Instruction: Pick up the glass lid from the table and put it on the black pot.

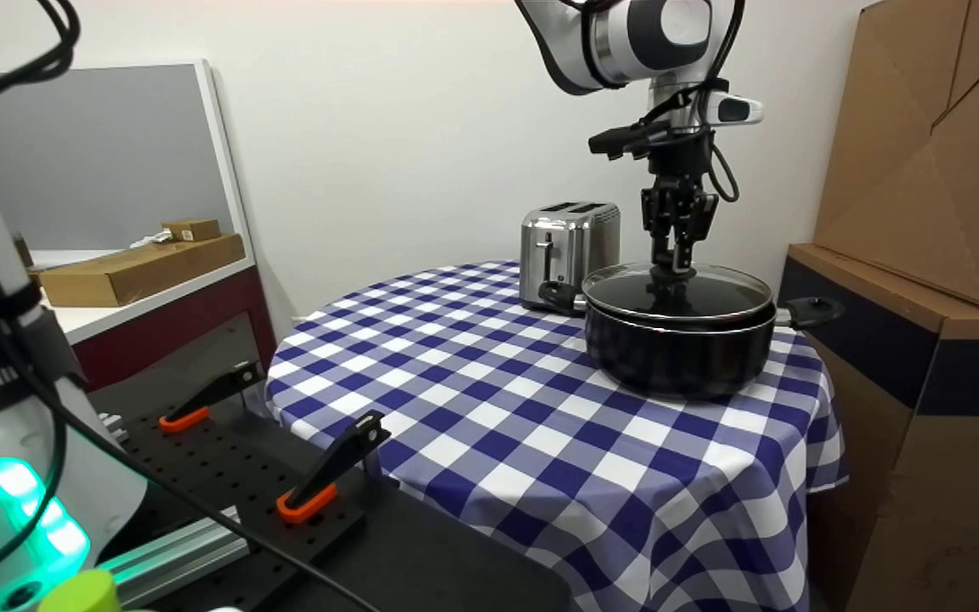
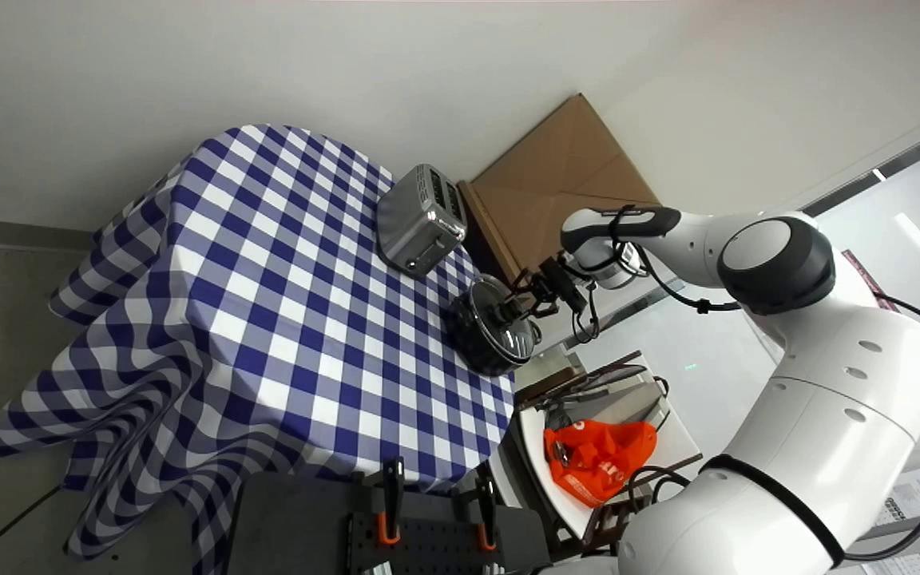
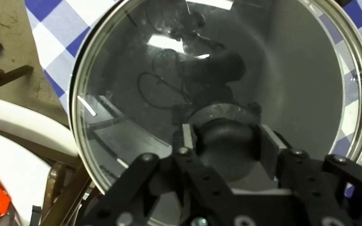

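The end effector [image 1: 673,257] clasps the glass lid [image 1: 721,291] by its knob [image 3: 228,136], over the black pot [image 1: 681,361] on the right of the counter [image 1: 464,374]

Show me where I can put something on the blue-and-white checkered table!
The wide patch of table between the shiny silver toaster, round black pot and dark flat workbench is bare. It's crowded around the pot: toaster close by, black gripper and see-through glass lid over it.
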Robot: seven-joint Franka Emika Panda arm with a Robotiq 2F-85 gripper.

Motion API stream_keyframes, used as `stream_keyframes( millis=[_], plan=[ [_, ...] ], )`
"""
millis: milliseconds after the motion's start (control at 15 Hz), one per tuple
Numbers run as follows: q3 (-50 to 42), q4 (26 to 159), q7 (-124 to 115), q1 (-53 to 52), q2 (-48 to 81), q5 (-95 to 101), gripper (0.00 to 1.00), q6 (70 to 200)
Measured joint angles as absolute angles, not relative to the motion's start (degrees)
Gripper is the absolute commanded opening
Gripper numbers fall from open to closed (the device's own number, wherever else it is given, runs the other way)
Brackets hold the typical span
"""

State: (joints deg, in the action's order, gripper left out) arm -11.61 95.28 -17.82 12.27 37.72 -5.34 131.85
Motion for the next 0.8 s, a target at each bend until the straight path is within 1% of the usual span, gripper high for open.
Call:
stream_keyframes(
  millis=[800],
  plan=[
    [-12.1,95.7,-17.8,13.3,38.1,-5.4,0.25,132.5]
  ],
)
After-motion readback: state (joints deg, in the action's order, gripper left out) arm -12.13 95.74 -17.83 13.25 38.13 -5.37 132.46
